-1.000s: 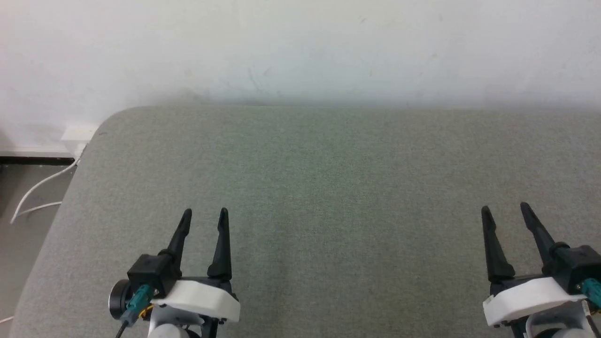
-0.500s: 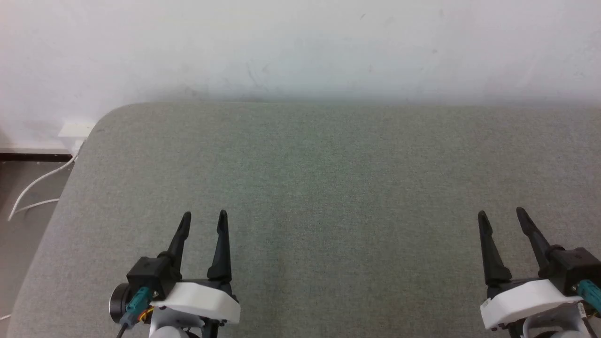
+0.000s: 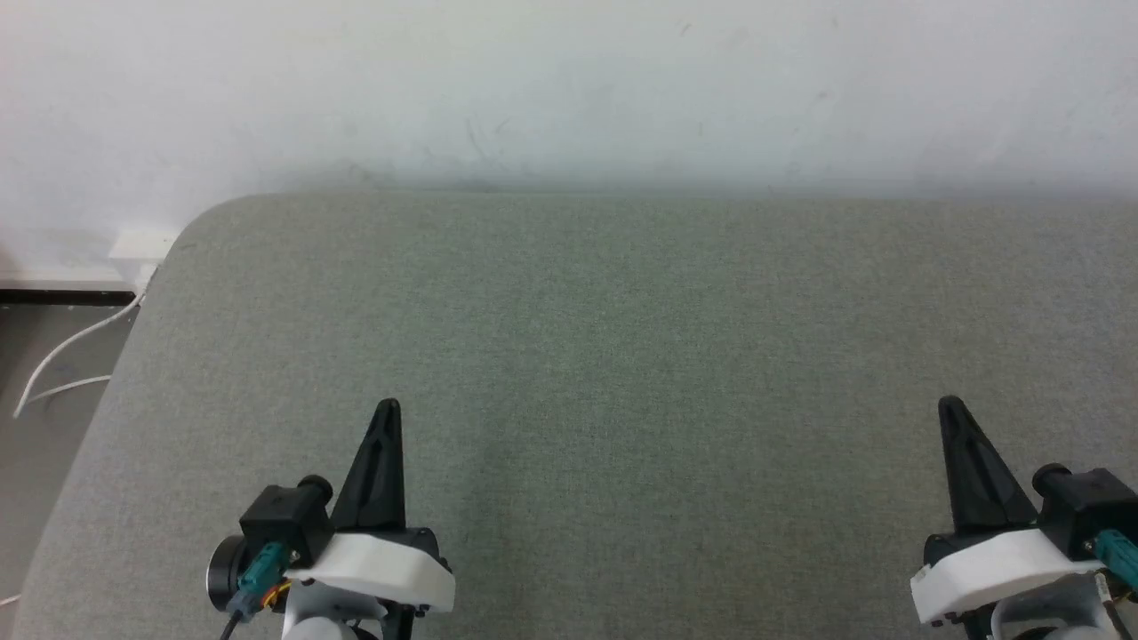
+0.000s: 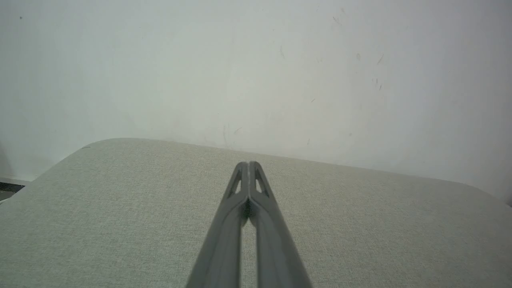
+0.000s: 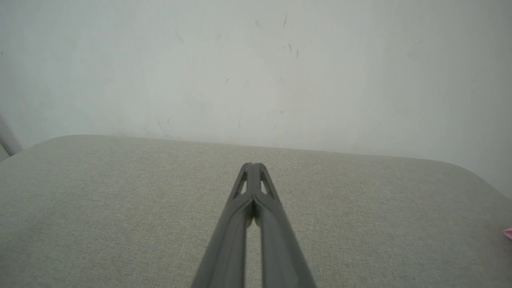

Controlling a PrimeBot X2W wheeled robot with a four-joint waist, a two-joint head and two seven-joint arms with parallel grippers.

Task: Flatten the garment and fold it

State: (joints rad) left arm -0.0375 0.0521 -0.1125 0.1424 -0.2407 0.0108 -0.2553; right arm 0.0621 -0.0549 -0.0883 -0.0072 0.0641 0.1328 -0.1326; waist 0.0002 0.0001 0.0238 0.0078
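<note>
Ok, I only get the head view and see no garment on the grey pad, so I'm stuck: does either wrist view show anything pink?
Observer: Yes. The right wrist view has a small pink scrap at its right edge, cut off by the frame.
Operator: Is it on the pad?
Observer: It shows against the pad, below its rounded right corner; whether it touches, I cannot tell.

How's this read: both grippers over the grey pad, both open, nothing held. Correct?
Not open. The left gripper and the right gripper are both shut, fingers pressed together, as the head view and each wrist view show. The rest holds: both are over the grey pad, nothing held.
</note>
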